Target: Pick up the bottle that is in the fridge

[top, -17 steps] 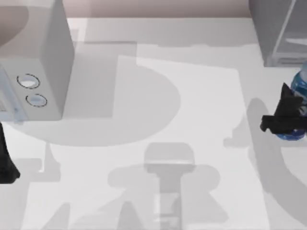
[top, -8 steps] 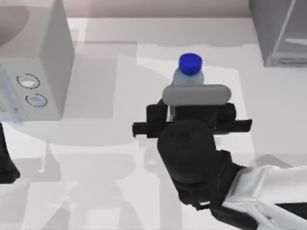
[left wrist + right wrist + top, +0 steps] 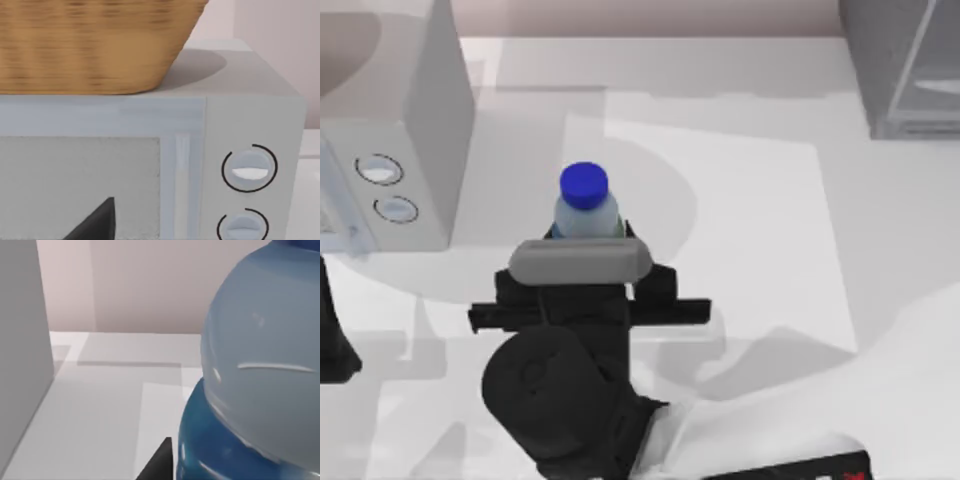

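Blue-capped bottle (image 3: 586,208) ×1 | right gripper (image 3: 588,262) holds it | dials ×2

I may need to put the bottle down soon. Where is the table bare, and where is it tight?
Bare table runs from the bottle, held upright by the right gripper, across to the fridge at the top view's right, and along the back wall. It is tight on the left, between the bottle and the dial box, near the parked left gripper.

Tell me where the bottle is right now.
In the top view the bottle stands upright in the right gripper, left of the table's centre, near the pale box with two dials.
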`<action>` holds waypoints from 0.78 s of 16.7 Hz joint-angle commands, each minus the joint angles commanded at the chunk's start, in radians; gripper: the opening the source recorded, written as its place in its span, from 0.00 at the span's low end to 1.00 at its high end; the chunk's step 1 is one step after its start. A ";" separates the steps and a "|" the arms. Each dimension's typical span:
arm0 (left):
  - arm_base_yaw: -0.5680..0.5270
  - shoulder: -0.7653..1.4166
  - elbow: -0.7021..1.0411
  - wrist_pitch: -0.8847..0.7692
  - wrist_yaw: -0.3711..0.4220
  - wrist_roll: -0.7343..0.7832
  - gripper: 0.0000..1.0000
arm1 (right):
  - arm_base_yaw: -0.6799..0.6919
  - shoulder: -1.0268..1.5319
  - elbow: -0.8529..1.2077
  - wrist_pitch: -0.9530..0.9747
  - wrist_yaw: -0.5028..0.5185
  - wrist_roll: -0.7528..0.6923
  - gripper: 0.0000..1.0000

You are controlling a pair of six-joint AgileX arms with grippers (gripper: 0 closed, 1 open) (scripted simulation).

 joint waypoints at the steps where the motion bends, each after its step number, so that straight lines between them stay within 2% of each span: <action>1: 0.000 0.000 0.000 0.000 0.000 0.000 1.00 | 0.008 0.021 0.021 0.009 0.012 -0.007 0.00; 9: 0.000 0.000 0.000 0.000 0.000 0.000 1.00 | 0.011 0.048 0.046 0.021 0.021 -0.016 0.00; 13: 0.000 0.000 0.000 0.000 0.000 0.000 1.00 | -0.044 0.133 0.084 0.090 -0.035 -0.047 0.00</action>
